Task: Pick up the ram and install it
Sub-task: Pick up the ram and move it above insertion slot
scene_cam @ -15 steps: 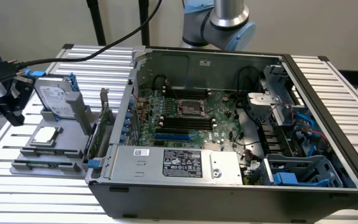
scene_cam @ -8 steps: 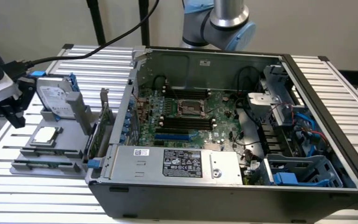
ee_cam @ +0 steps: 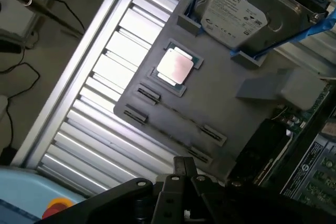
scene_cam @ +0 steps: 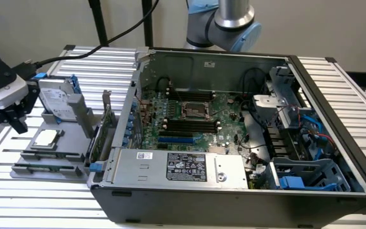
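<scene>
- As I judge it, this is the approach to the pick. My gripper point(scene_cam: 15, 121) hangs at 9 o'clock of the gray tray point(scene_cam: 72, 143) in the exterior view. It is shut.
- The ram point(scene_cam: 48, 167) sits in the tray's 6 o'clock slot, and a clean grip calls for squaring to its length.
- The tray also holds a processor point(scene_cam: 45, 138) and a hard drive point(scene_cam: 57, 100).
- The open case point(scene_cam: 234, 191), at 3 o'clock, holds the motherboard point(scene_cam: 189, 114).

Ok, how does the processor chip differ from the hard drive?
The processor chip is small, square and lies flat in its recess; the hard drive is much larger, rectangular and stands propped on edge. The chip's top is bare silver; the drive carries a printed label. Both sit on the grey holder.
</scene>
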`<state>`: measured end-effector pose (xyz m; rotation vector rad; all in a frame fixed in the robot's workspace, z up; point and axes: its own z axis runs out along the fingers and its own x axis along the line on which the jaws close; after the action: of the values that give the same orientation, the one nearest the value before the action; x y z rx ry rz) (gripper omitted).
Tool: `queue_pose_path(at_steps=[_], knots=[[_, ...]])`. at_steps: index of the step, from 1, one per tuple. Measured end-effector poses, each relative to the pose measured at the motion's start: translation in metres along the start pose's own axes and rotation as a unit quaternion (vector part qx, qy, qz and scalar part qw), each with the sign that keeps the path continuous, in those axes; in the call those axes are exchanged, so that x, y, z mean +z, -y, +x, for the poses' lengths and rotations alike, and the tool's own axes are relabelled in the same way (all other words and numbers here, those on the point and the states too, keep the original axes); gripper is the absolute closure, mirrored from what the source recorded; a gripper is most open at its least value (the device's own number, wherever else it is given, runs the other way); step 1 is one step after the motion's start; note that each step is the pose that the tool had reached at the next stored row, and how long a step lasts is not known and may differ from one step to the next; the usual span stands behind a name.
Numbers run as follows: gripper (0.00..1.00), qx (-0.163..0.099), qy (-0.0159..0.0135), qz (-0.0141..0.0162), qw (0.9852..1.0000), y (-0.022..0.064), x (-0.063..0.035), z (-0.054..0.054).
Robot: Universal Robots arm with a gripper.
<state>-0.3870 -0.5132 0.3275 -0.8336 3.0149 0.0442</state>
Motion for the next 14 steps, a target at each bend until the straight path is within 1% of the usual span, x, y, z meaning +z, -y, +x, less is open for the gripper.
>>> queue_pose_path(at_steps=[2, 4, 7, 9, 11, 14], knots=[[0.89, -0.018, -0.0003, -0.0004, 0.9998, 0.0, 0.0019, 0.0], [0.89, -0.036, -0.0009, -0.0007, 0.9993, 0.0001, 0.0036, 0.0], [0.89, -0.064, -0.0016, -0.0013, 0.998, 0.0001, 0.0063, 0.0], [0.89, -0.082, -0.002, -0.0017, 0.9967, 0.0002, 0.0081, 0.0], [0.89, -0.1, -0.0024, -0.0021, 0.995, 0.0002, 0.0098, 0.0], [0.89, -0.127, -0.0031, -0.0026, 0.992, 0.0003, 0.0124, 0.0]])
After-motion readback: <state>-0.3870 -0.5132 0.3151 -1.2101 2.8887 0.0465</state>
